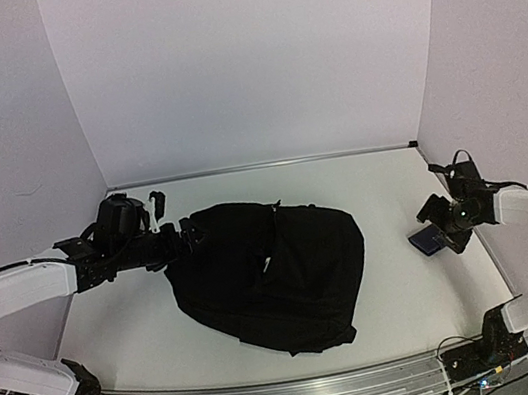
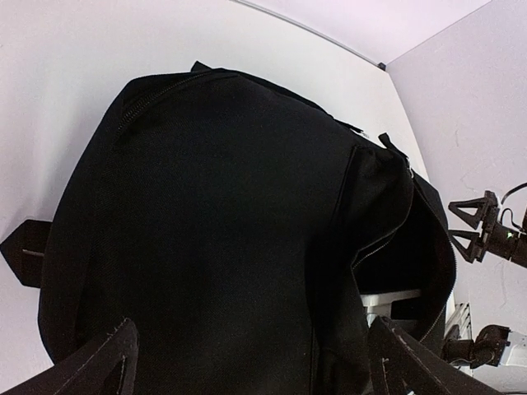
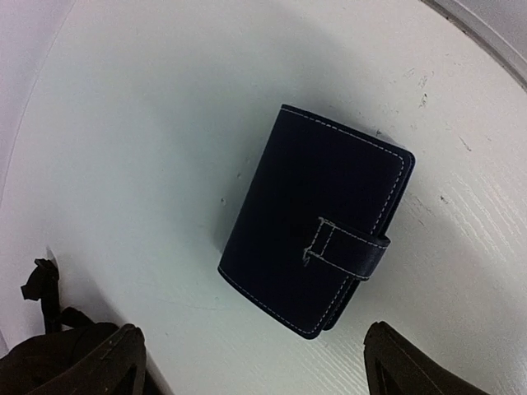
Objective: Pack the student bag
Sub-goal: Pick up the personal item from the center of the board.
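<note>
The left hand (image 2: 252, 329) is spread wide, nothing held, with the student bag (image 1: 276, 271) slumped just ahead of its fingers. The right hand (image 3: 251, 329) is opened wide as well, the dark blue pouch (image 3: 317, 218) lying flat directly beneath it. Danger: the flat pouch could be shoved along the tabletop (image 1: 384, 187) rather than pinched.

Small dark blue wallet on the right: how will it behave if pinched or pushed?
The wallet lies flat and closed, its strap tab wrapped over the edge, so it probably lifts as one fairly stiff slab rather than flopping open. Flat-sided, it should slide, not roll, if pushed. Its smooth-looking cover may be slippery.
</note>
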{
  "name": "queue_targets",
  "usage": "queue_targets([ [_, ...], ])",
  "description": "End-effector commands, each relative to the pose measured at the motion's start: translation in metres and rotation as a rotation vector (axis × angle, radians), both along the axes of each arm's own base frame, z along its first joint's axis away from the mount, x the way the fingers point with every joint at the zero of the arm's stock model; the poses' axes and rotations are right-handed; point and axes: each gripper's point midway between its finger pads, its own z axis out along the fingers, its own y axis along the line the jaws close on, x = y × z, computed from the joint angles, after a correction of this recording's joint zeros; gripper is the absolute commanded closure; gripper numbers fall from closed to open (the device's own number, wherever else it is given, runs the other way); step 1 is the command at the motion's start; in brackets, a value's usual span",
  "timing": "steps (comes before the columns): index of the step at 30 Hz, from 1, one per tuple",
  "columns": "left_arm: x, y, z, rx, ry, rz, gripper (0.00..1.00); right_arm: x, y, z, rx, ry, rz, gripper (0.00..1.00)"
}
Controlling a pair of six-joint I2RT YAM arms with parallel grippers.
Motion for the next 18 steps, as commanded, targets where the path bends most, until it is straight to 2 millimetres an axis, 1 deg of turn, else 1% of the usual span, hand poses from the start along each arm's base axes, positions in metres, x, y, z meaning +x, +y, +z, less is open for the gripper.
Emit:
queue_targets([
  [1, 0.001, 0.003, 0.006, -0.031, -0.022, 0.017, 0.03, 0.003, -0.012, 0.014, 0.053, -0.101, -0.125, 0.15],
  [6, 0.000, 0.004, 0.003, -0.021, -0.011, 0.016, 0.03, -0.002, -0.019, 0.001, 0.038, -0.073, -0.150, 0.20],
  [12, 0.000, 0.003, 0.006, -0.022, -0.013, 0.010, 0.03, -0.002, -0.012, -0.018, 0.132, -0.075, -0.151, 0.26],
  [18, -0.002, 0.001, 0.004, -0.036, 0.001, 0.001, 0.03, 0.000, -0.007, -0.037, 0.202, -0.068, -0.168, 0.37],
])
